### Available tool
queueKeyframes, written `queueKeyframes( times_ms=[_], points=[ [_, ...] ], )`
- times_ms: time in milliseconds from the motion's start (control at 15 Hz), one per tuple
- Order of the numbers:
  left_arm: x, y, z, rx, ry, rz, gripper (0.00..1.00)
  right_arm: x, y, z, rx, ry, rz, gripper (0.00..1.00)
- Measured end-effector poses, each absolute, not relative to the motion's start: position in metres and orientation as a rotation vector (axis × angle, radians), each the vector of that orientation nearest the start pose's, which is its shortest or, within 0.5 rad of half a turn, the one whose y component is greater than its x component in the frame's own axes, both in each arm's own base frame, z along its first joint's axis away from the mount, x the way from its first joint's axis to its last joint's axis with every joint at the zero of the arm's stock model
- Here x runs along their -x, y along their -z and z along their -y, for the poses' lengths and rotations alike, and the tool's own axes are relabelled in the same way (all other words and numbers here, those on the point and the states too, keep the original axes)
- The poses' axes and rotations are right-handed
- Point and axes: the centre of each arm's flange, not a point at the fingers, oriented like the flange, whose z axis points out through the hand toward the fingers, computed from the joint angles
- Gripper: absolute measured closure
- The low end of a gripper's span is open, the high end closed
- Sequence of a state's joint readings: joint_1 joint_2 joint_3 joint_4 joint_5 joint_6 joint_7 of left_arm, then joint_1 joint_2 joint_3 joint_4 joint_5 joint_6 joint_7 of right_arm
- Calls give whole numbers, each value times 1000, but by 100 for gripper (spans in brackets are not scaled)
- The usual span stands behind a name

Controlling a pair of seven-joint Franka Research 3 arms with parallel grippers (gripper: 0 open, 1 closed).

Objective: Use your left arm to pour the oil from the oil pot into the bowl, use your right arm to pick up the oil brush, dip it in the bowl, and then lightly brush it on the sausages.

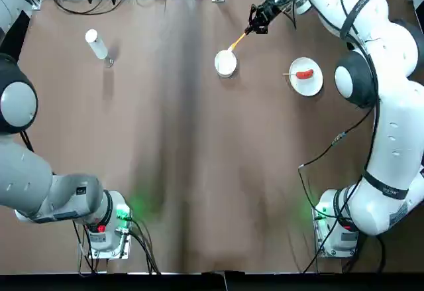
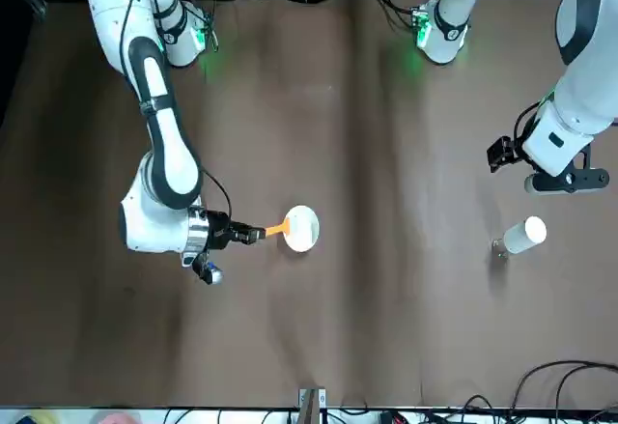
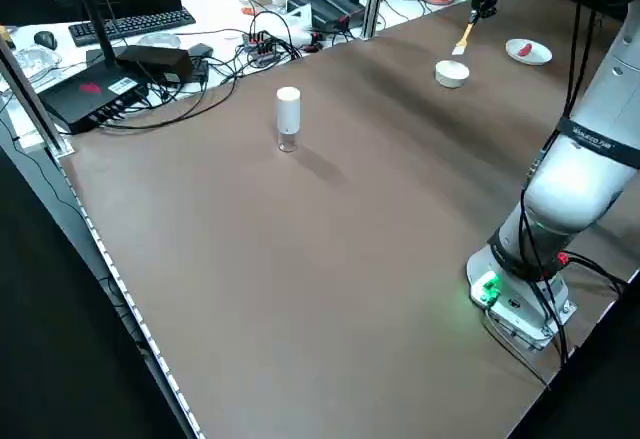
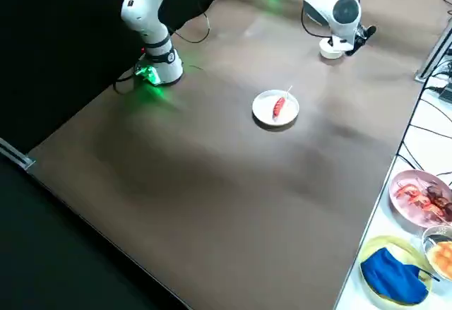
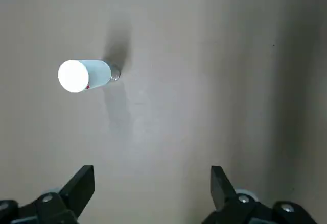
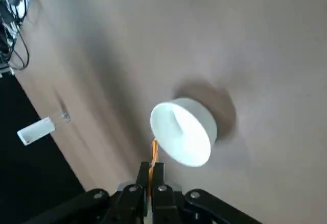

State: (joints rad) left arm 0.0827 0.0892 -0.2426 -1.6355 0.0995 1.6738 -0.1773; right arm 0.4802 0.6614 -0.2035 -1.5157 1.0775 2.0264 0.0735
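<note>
Dipping stage: right gripper (image 1: 255, 27) jaws clamped on oil brush (image 1: 237, 40), tip just above bowl (image 1: 226, 63). Left gripper (image 5: 152, 183) jaws apart above upright oil pot (image 1: 97, 44). Sausage (image 1: 305, 74) on plate (image 1: 317, 85), seemingly unbrushed.

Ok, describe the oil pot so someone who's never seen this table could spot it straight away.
On the brown table, look to the robot's far left, away from the bowl and the plate. The oil pot stands upright alone there: a slim white cylinder with a clear base, the only tall thing.
</note>
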Motion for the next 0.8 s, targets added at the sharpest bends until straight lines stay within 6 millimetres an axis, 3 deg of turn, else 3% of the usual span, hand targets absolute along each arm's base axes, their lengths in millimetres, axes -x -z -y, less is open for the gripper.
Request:
queueKeyframes(
  times_ms=[333, 800],
  points=[
    [-580, -553, 72, 3058, -54, 24, 0, -651, -260, -275, 2349, -313, -382, 96],
    [-580, -553, 72, 3058, -54, 24, 0, -647, -238, -287, 2315, -281, -356, 96]
  ],
)
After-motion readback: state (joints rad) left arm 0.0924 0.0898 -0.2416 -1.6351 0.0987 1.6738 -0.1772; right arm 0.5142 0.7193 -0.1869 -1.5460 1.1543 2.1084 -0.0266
